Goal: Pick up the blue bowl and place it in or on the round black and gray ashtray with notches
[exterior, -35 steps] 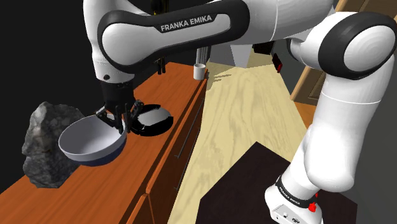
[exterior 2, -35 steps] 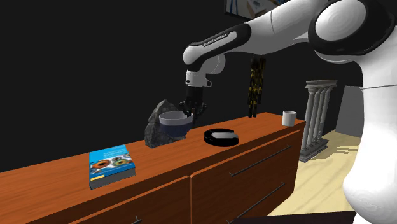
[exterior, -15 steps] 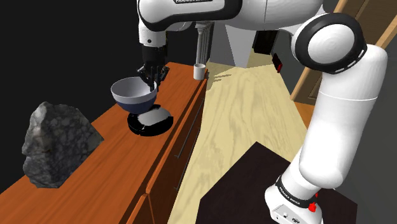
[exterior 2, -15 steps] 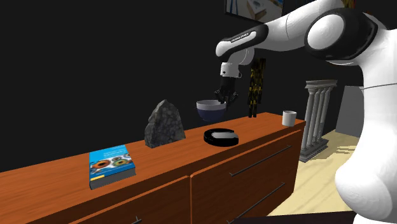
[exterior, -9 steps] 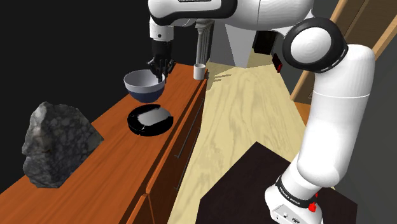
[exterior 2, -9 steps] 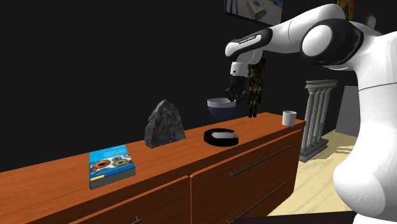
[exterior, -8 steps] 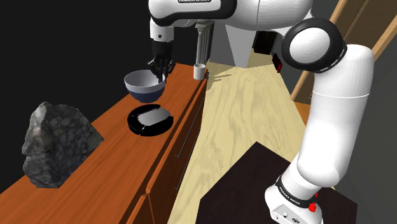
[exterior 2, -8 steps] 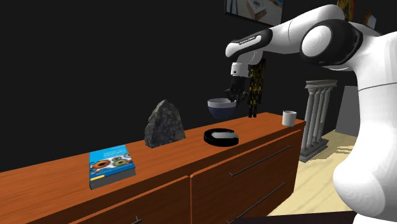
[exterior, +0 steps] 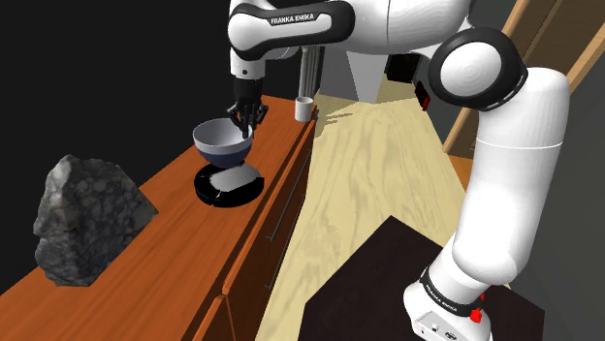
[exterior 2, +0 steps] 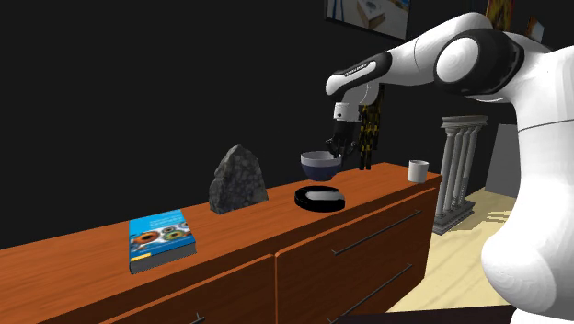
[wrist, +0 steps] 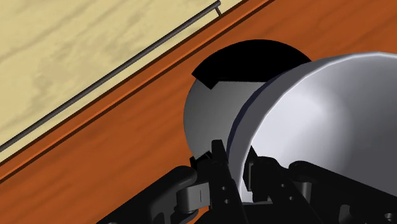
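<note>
— Where's the bowl [exterior: 223, 140] rn?

— Up in the air, just above the ashtray [exterior: 230, 184], not touching it. The claw [wrist: 235, 168] is clamped on the bowl's rim, one finger inside and one outside. You can see that in the wrist view.

— Lined up ok?

— Nearly, imo. In the wrist view a good slice of the ashtray's grey middle and black edge sticks out past the bowl on the claw's side. So the bowl looks a touch off-centre, tho that cam's angle may exaggerate it. I'd nudge it over first, then lower.

— And going down?

— Slow, straight, bowl level. Aim the base for the grey middle. Don't open the claw till the base is resting, or it could tip off the notched edge and slide onto the dresser [exterior: 145, 276].

— Anything in the way?

— Nope. The rock [exterior: 87, 218] and cup [exterior: 304, 108] are well apart from it, and the book [exterior 2: 161, 241] is way down the other end.
</note>
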Robot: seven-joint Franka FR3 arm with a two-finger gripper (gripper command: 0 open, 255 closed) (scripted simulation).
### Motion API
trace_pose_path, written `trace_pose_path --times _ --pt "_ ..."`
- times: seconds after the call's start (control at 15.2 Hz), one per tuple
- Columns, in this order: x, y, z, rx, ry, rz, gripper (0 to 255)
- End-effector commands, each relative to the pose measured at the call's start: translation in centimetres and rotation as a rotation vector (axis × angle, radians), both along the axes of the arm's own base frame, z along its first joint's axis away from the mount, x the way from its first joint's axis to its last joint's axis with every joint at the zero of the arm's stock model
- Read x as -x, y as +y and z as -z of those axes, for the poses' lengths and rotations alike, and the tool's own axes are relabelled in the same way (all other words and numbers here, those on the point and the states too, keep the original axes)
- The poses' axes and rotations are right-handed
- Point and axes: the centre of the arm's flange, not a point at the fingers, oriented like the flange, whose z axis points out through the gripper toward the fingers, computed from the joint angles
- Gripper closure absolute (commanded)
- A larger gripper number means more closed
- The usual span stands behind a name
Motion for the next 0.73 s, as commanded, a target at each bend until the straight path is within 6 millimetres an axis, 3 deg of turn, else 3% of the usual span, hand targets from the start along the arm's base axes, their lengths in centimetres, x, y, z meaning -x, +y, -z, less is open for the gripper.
trace_pose_path --times 0.0,0.46,0.66 --pt "-0.1 0.0 1.1 0.0 -0.001 0.0 255" --pt "-0.1 0.0 5.1 0.0 -0.001 0.0 255" --pt "-0.1 0.0 5.1 0.0 -0.001 0.0 255"
